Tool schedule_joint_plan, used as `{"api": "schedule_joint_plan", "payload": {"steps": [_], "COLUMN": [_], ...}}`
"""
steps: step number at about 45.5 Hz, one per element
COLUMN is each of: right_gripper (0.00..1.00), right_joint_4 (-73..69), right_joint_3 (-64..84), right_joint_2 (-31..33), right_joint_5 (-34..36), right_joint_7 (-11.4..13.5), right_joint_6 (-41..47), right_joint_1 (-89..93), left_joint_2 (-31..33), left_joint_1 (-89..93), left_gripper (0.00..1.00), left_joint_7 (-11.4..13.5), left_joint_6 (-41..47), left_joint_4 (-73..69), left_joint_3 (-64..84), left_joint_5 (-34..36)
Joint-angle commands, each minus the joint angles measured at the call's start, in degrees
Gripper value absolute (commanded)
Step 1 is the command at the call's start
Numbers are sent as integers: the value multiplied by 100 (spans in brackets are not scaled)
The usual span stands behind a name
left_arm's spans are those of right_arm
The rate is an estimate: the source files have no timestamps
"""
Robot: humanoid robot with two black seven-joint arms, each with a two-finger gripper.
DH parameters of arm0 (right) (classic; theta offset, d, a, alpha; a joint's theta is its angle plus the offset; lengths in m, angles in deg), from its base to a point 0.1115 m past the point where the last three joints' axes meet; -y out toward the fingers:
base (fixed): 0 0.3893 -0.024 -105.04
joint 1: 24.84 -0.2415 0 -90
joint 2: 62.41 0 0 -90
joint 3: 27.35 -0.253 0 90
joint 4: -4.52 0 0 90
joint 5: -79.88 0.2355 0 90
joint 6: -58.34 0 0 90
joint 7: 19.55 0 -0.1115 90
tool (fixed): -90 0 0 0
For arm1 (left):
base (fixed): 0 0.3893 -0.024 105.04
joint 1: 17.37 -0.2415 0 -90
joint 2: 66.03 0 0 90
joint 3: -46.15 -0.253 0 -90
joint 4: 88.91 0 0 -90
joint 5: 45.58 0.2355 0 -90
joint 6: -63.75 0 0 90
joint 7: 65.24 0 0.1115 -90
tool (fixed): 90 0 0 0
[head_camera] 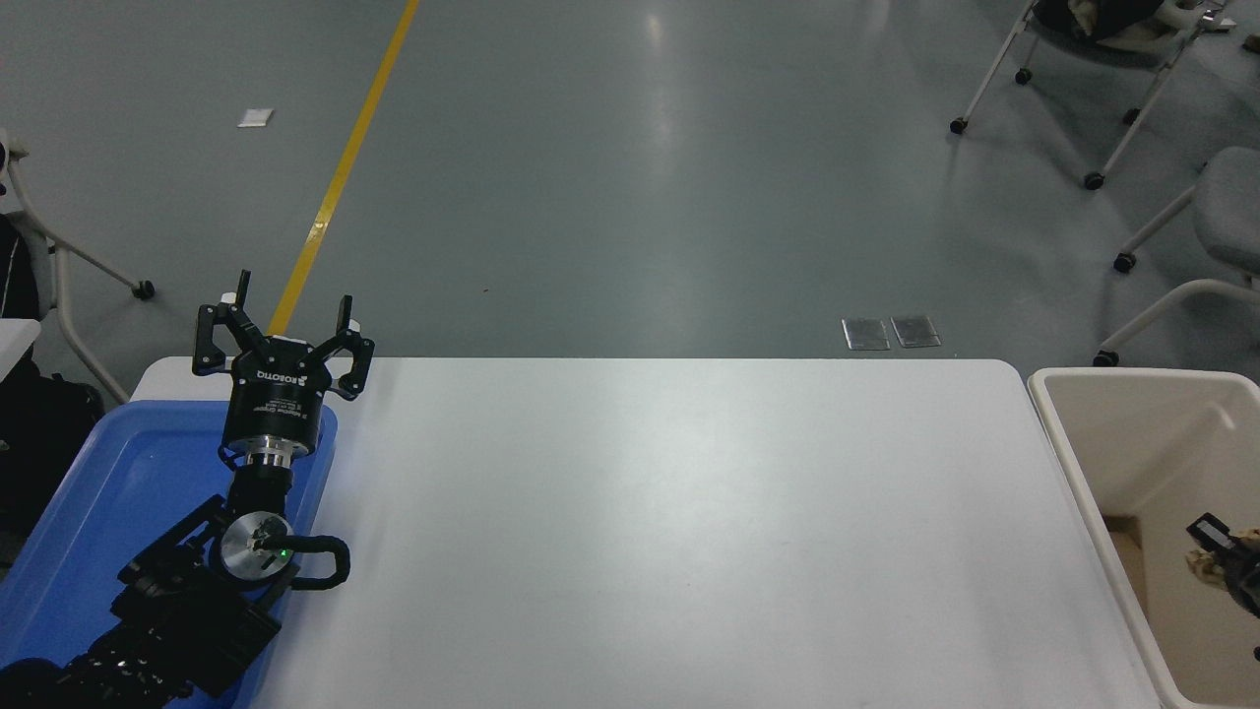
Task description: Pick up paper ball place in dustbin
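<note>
The cream-beige dustbin (1132,373) stands at the table's right end, partly cut off by the picture's edge. My right gripper (1221,559) reaches in from the right edge, low inside the dustbin, and only its tip shows. It looks shut on the tan paper ball (1202,564), of which a small wrinkled part shows at the fingers. My left gripper (281,330) is open and empty, parked at the lower left over the blue tray.
A shallow blue tray (108,492) lies at the table's left end under the left arm. The white table (669,532) spans the middle. Chairs on castors stand on the floor at the far right and far left.
</note>
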Motion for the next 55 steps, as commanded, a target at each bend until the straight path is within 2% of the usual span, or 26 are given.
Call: {"api": "schedule_joint_plan", "payload": {"steps": [1,18,27,36,39,42,47,55], "right_gripper": [100,100,100,100,100,100,100,100], "right_joint_4": [385,315,17,-1985,-2891,-3463,-4017,-5685], "right_joint_3": [-205,-108,-126,-117,-82,137,796,1877], "right_joint_2": [-144,-74,128,1129,1499,1710,1798,1816], "right_joint_5": [-39,-65,-337,-381,-697,-1294,-2121,-2219], "right_joint_7": [-10,-45,-45,-45,-45,-54,-54,-63], "right_joint_6": [-112,-59,-6,-6,20,213,722,1812], "right_joint_1": [297,60,-282,-1678,-2399,-2997,-4121,-6283], "left_joint_2": [0,0,0,0,0,0,0,0], "left_joint_1": [-1,-10,-1,-1,-1,8,8,8], "left_gripper": [99,99,99,99,99,99,99,99], "left_joint_7": [0,0,0,0,0,0,0,0], "left_joint_6": [0,0,0,0,0,0,0,0], "left_joint_4": [0,0,0,0,0,0,0,0], "left_joint_3": [0,0,0,0,0,0,0,0], "left_joint_5": [0,0,0,0,0,0,0,0]}}
